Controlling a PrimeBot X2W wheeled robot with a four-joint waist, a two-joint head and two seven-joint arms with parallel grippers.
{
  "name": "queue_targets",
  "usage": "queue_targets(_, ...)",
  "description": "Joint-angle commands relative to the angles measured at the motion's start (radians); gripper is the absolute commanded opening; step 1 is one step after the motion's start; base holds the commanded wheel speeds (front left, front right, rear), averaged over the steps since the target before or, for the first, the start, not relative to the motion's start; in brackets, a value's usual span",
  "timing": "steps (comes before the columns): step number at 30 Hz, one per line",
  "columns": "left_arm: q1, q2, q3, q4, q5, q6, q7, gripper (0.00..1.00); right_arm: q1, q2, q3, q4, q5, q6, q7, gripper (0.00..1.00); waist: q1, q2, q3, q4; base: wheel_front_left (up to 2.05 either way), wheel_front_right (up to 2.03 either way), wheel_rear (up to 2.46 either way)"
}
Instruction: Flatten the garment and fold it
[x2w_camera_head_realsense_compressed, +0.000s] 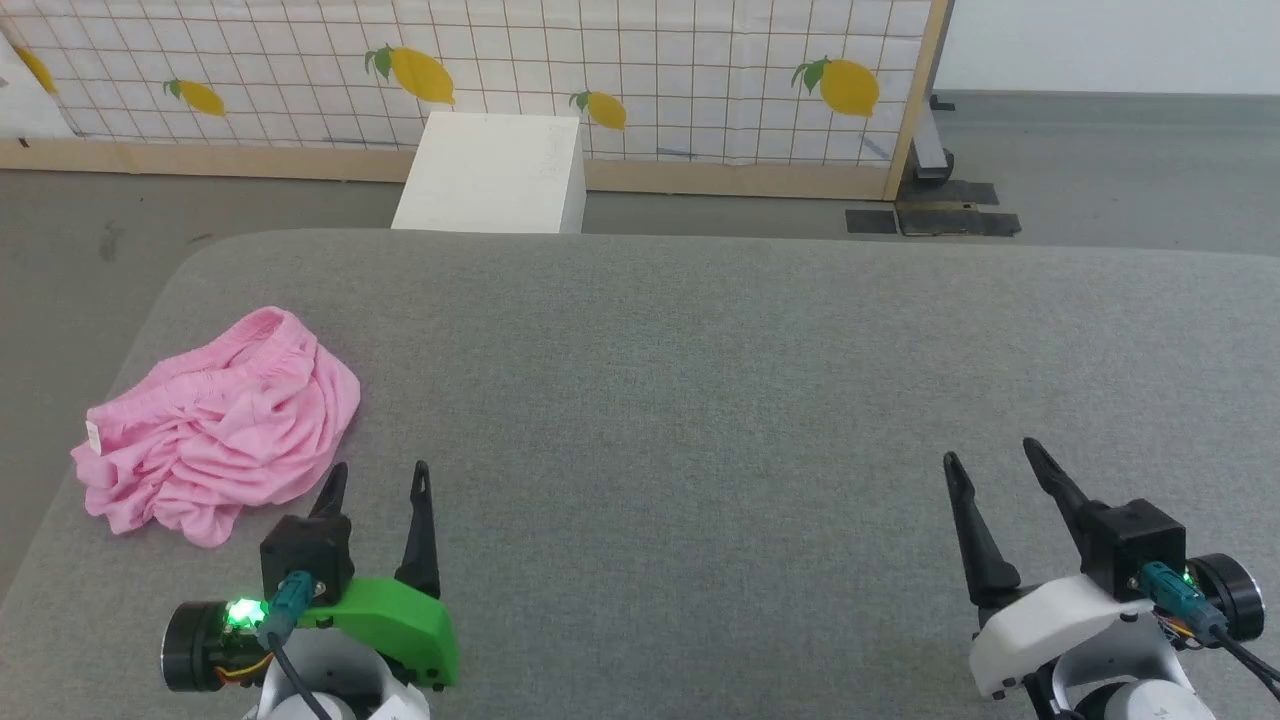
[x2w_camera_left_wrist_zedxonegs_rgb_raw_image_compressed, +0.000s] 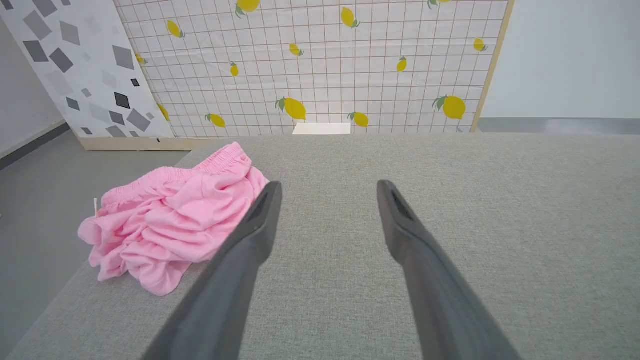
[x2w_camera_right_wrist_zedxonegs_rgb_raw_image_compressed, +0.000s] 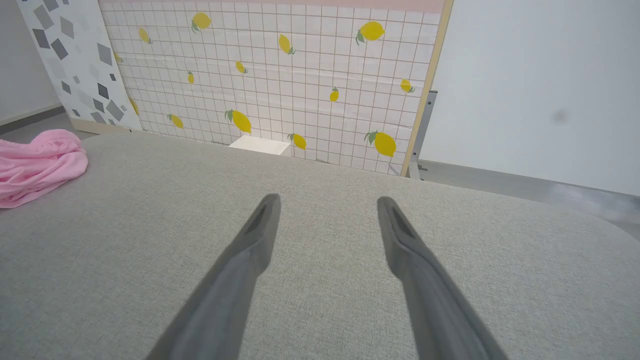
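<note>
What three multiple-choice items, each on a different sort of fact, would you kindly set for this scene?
1. Where on the grey surface does the garment lie?
A) near its left edge
B) at its centre
C) near its right edge

2. What colour is the garment?
A) white
B) pink
C) green

3. What state is the left gripper in?
A) shut on the garment
B) shut on nothing
C) open

Answers:
1 A, since the head view shows it crumpled by the left edge.
2 B, since the cloth is light pink all over.
3 C, since its fingers stand apart with nothing between them.
</note>
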Motion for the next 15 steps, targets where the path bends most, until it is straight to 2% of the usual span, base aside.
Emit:
queue_targets(1,-0.012,0.0,-0.006,0.007,-0.007,0.012,-0.011,1.0,-0.009,0.0,-0.001,0.005,-0.006,0.0,-0.011,1.0,0.0,0.0,0.0,0.0,0.0,0.0,0.0)
queue_targets(15,-0.026,0.0,-0.027,0.038,-0.026,0.024,-0.04,1.0,-0.013,0.001,-0.01,0.018,-0.01,0.0,-0.041,1.0,0.0,0.0,-0.003,0.003,0.0,0.0,0.0)
